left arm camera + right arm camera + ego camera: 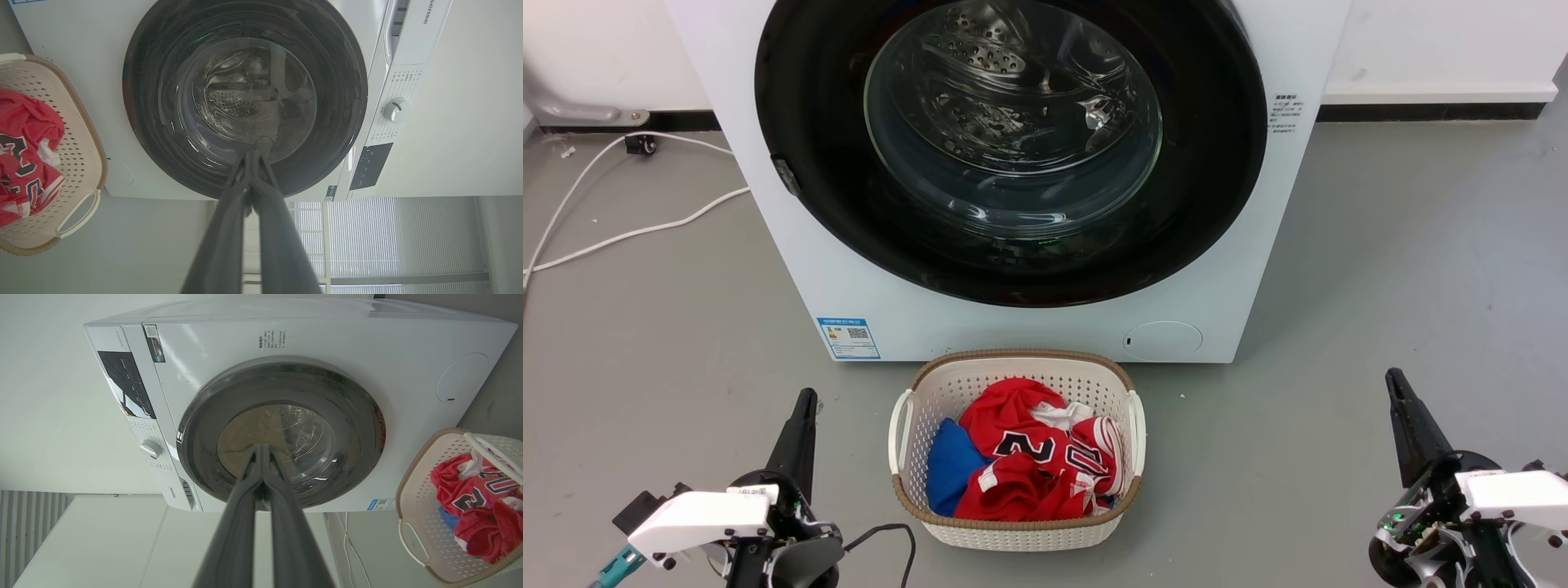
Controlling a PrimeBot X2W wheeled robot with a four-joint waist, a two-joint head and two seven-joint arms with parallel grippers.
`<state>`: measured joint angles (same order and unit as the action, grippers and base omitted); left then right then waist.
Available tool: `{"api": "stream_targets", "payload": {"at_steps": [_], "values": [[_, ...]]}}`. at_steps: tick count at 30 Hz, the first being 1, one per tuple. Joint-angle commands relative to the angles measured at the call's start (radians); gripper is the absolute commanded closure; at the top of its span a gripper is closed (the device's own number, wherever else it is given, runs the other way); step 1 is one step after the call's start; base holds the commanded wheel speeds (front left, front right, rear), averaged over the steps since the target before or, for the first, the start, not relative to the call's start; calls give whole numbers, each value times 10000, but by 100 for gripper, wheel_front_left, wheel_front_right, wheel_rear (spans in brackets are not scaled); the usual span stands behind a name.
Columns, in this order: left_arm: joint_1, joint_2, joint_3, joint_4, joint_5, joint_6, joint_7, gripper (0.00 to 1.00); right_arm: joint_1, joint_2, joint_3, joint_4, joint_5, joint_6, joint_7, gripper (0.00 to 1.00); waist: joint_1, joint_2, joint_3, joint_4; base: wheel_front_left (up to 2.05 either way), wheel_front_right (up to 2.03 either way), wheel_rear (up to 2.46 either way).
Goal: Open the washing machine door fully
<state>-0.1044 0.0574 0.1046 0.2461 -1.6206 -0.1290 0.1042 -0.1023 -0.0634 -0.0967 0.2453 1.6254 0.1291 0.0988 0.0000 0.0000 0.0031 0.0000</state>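
The white washing machine [1258, 269] stands straight ahead, its round glossy black washing machine door [792, 90] shut flat against the front; a small latch tab shows on the door's left rim. The same door appears in the left wrist view [147, 122] and the right wrist view [359, 416]. My left gripper [806, 397] rests low at the left with its fingers pressed together, holding nothing, well short of the machine. My right gripper [1393, 376] sits low at the right, also shut and empty. Their tips show as left gripper [252, 152] and right gripper [261, 446].
A cream laundry basket [1013, 535] with red, white and blue clothes stands on the grey floor just before the machine. White cables [629, 233] trail across the floor at the left. A small round hatch [1162, 340] sits low on the machine front.
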Motion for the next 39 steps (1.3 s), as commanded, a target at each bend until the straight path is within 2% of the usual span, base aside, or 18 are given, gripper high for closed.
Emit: {"api": "stream_targets", "payload": {"at_steps": [1,25,26,33,39], "values": [[-79,-1,31,4,71,-32,51,100,-117,27,-21,9,-64,29,45,100,0,0,0,0,0,0,0],[-81,-25,62,5,68,-32,68,100,-123,63,-64,12,-90,29,79,100,0,0,0,0,0,0,0],[10,-17,19,31,58,0,27,0,14,33,-52,25,-58,0,44,0,1,0,0,0,0,0,0],[120,-40,-262,-49,142,7,-201,0,230,48,204,-63,-112,0,-224,0,0,0,-9,-14,0,0,0],[138,3,-566,-284,788,5,-552,0,346,40,405,-190,-608,1,-527,0,0,0,-38,-10,0,0,0]]}}
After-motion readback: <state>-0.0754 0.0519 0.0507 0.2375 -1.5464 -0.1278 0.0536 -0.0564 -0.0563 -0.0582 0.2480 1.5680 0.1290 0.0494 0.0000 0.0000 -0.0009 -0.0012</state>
